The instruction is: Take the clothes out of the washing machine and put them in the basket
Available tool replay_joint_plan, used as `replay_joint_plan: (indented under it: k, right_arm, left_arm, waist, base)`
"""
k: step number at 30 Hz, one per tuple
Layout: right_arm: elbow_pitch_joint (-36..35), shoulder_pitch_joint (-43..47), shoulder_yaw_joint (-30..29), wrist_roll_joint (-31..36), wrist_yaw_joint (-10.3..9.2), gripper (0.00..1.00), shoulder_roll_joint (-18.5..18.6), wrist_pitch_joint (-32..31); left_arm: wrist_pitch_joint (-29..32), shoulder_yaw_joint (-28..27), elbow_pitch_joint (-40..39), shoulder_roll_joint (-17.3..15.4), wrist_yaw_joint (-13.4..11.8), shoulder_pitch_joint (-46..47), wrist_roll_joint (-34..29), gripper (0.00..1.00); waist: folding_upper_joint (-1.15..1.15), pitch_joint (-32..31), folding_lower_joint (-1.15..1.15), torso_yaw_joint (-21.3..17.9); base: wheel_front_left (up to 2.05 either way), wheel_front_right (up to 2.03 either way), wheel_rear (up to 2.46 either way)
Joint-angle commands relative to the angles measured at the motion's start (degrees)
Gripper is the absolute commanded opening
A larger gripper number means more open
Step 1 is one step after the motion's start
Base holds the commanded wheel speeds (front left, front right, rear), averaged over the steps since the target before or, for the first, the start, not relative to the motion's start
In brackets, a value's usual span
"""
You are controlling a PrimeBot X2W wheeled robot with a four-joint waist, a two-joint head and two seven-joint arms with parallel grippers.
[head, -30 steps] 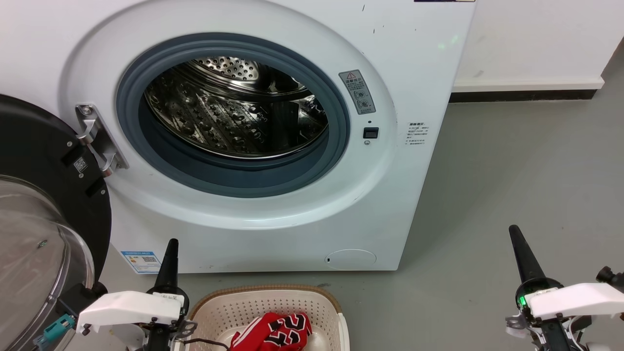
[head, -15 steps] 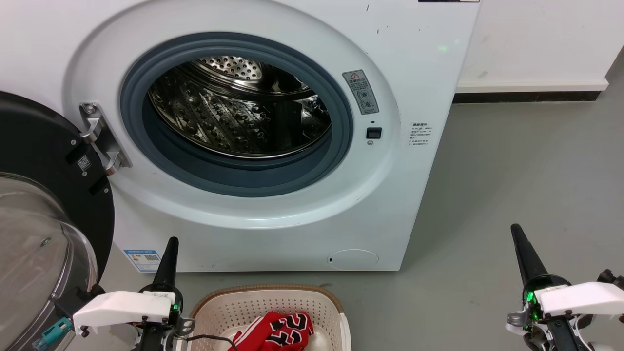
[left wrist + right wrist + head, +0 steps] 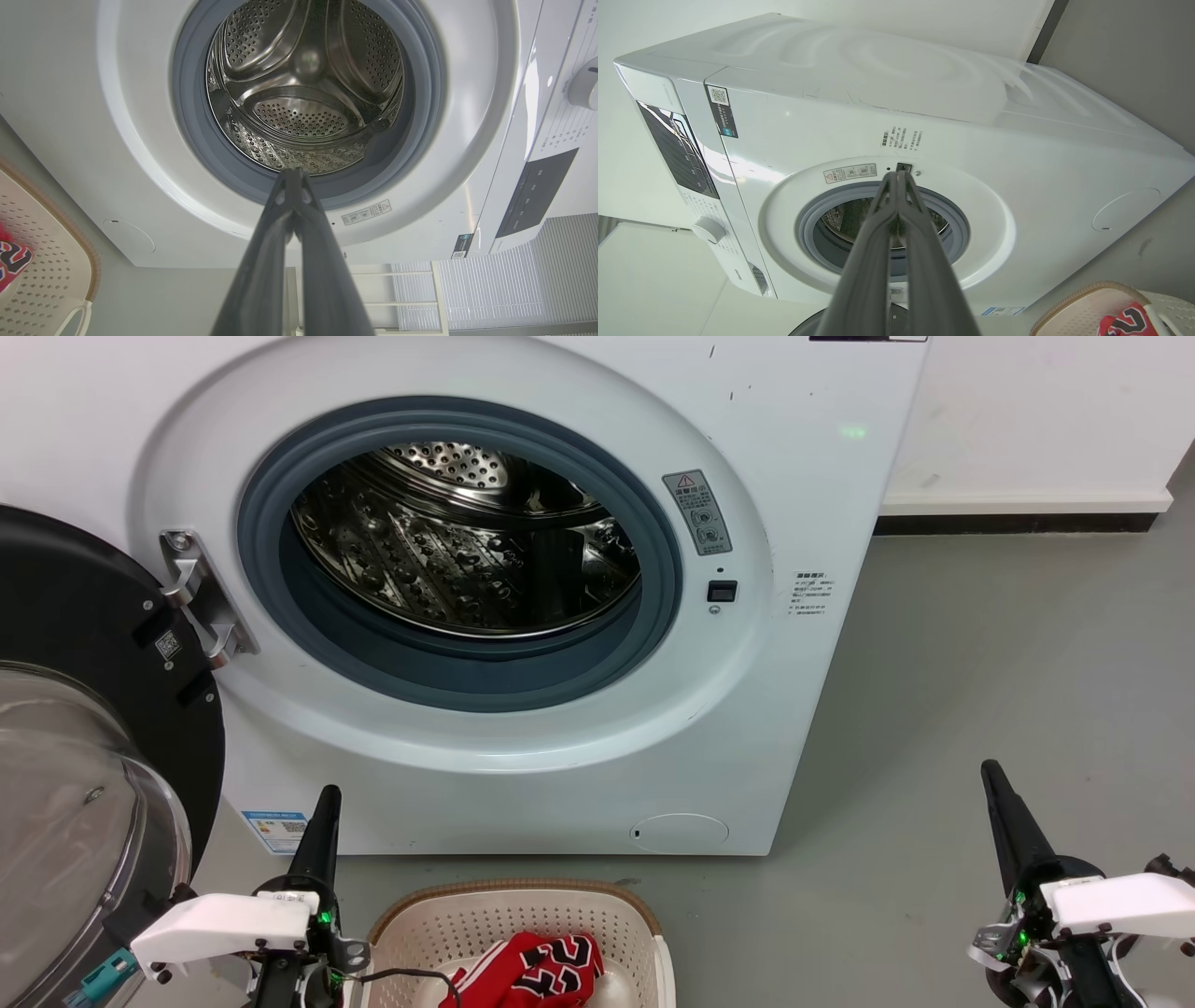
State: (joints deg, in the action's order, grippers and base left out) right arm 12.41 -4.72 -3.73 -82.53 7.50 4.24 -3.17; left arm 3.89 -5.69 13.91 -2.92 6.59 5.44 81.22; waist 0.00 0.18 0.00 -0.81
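The clothes (image 3: 527, 973), a bunched red garment with black, white-edged numerals, are seen lying inside the basket (image 3: 509, 889), at the bottom edge of the head view. The basket is stood on the grey floor (image 3: 980, 663) just in front of the washing machine (image 3: 523, 784), a strip of floor being left between the two. The machine's door (image 3: 75, 644) is swung wide open to the robot's left, and the perforated steel drum (image 3: 448, 569) is exposed through the grey rubber ring (image 3: 448, 686).

The left end effector (image 3: 328, 795) is held low, just beside the basket's left side, and is pointed up toward the machine's front. It is clenched: in the left wrist view its two dark fingers (image 3: 261, 261) are pressed together at their tips, with nothing gripped between them. The basket and the machine are not touched by it.

The right end effector (image 3: 991, 775) is held over the floor at the lower right, well apart from the basket and the machine. It too is clenched on nothing; in the right wrist view its fingers (image 3: 866, 270) are seen meeting at the tip, aimed at the porthole's upper edge.
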Motion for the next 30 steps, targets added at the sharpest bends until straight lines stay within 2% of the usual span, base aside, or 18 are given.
replay_joint_plan:
  k: [1, 23, 30]
  right_arm:
    - [0.1, -0.9, -0.2, -1.3, -0.01, 0.00, 0.2, -0.3]
    - [1.7, -1.7, -1.2, -11.6, -0.02, 0.00, -0.2, -2.1]
    - [1.6, -1.7, -1.3, -11.1, -0.02, 0.00, -0.3, -2.3]
  left_arm:
    - [0.4, -0.2, -0.1, 0.0, 0.4, 1.0, 1.2, 0.00]
    - [2.9, -1.0, 0.2, 0.1, 1.1, 1.1, 11.5, 0.00]
    - [2.8, -1.0, 0.2, 0.1, 1.1, 1.0, 11.2, 0.00]
  waist:
    - [0.00, 0.0, 0.00, 0.0]
    - [0.00, 0.0, 0.00, 0.8]
    - [0.00, 0.0, 0.00, 0.8]
  base:
    - [0.00, 0.00, 0.00]
    - [0.00, 0.00, 0.00]
    - [0.00, 0.00, 0.00]
